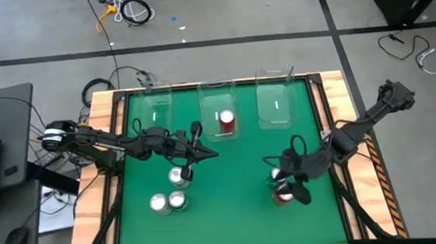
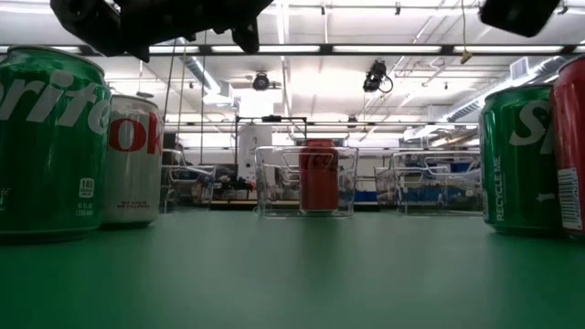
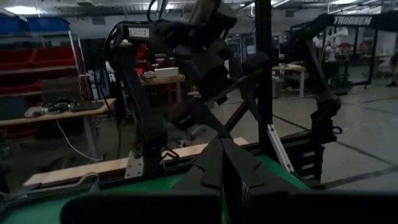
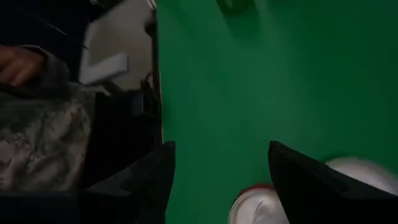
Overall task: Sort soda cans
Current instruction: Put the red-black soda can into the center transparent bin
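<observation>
The cans were the usual thin aluminium cylinders, so I'd guess light, smooth-sided and a bit slippery, and easy to dent if squeezed hard. Best hold looked like a pinch across the round side wall, around mid-height, keeping it upright.

Where they stood: one red can [image 1: 227, 122] sat inside the middle bin [image 1: 217, 93] at the far edge of the table [image 1: 241, 214]. Another red can [image 1: 285, 197] and a can just beside it [image 1: 278, 176] were at near right. Three more clustered at near left: one [image 1: 178, 176] with two [image 1: 167, 202] nearer.

The right gripper [image 1: 293, 185] hung right over the near-right pair, fingers spread fairly wide and pointing down, nothing held that I could see; the wrist view showed the red top [image 4: 258, 205] between its two dark fingers [image 4: 311, 180]. That arm reached in from the right edge, elbow bent.

The left gripper [image 1: 202, 150] was pinched closed and empty, stretched level from the left side, above the table just beyond the near-left cans.
</observation>
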Controlling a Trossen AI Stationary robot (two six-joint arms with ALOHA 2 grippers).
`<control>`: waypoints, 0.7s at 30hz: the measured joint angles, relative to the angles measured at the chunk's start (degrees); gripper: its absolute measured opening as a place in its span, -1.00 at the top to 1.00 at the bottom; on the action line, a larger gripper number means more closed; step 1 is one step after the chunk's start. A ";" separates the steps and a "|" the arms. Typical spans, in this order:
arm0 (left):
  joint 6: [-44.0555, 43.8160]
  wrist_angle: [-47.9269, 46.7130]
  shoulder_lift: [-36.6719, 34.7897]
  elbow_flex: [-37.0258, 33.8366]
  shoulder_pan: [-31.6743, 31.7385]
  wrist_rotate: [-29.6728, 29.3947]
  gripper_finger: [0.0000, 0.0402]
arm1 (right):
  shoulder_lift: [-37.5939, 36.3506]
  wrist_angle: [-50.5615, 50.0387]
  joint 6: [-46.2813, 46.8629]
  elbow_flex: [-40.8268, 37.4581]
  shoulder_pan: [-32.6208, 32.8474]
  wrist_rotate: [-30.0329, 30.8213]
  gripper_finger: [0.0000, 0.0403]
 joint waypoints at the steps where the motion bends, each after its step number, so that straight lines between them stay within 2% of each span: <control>1: 0.48 0.00 0.00 0.00 0.00 -0.11 0.99 | 0.91 -1.76 1.76 1.23 0.49 -0.05 -0.30; 9: 1.38 -0.08 0.00 0.00 0.00 -0.14 0.99 | 8.72 -18.74 10.03 12.10 1.86 -3.10 -0.48; 15: 1.40 -1.61 0.02 0.00 0.00 -0.20 0.99 | 14.78 -25.32 11.73 17.80 1.42 -7.94 -0.67; 21: 1.40 -2.17 0.02 0.00 0.00 -0.29 0.99 | 21.57 -31.98 13.51 20.82 1.42 -9.27 -0.71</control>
